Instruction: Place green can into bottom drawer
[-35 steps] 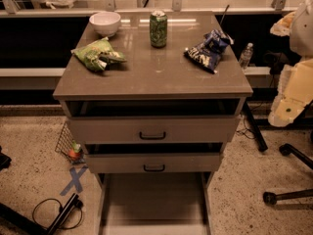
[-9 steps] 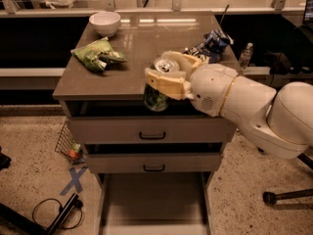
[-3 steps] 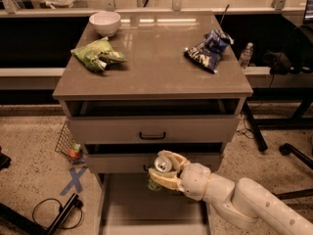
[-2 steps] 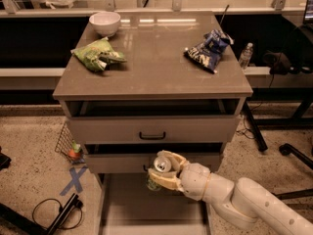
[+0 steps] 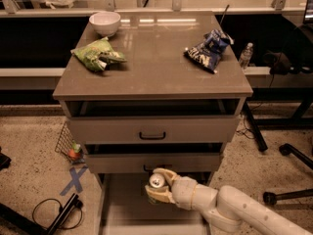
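Claw (image 5: 160,189) closed around green can (image 5: 156,181), can roughly upright, just above open bottom drawer (image 5: 126,205), toward its back.
Risk: release from height topples can; rolling on bare floor follows.
Risk: tilt in grip worsens landing.
Bottom drawer: visible floor bare, part hidden by arm (image 5: 244,210).
Well above bottom drawer, bowl (image 5: 105,22) on counter (image 5: 156,53): looks empty.

The green can (image 5: 156,181) has left the table (image 5: 156,58). The end effector (image 5: 159,188) now grips it, lowered over the open bottom drawer (image 5: 126,212).
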Robot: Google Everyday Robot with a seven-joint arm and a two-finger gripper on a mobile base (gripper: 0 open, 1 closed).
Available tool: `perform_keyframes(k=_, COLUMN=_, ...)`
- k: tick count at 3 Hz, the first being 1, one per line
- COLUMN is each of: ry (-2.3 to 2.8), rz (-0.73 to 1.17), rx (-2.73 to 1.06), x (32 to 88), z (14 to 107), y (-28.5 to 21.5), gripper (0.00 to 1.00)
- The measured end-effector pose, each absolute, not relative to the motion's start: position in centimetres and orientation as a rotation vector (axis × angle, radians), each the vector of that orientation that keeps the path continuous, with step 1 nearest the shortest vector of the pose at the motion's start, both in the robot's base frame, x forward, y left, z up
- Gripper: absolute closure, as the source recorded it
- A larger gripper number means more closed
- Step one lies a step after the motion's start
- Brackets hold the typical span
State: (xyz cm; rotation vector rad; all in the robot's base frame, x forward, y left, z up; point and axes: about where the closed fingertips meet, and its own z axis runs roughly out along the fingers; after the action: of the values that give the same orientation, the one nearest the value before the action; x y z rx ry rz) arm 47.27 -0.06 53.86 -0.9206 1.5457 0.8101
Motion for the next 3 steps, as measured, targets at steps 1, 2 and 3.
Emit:
perform_keyframes(k=1, ry=1.534, rz=0.792, rx=-1.025, x=48.7, z=45.4, y=0.7, gripper=1.00)
perform_keyframes(k=2, ry=1.524, rz=0.812, rx=-1.067, x=50.2, z=40.3, y=1.4, gripper=1.00)
perform_keyframes(k=3, ry=1.521, rz=0.843, rx=-1.071, x=51.3, z=35.7, y=1.7, gripper=1.00)
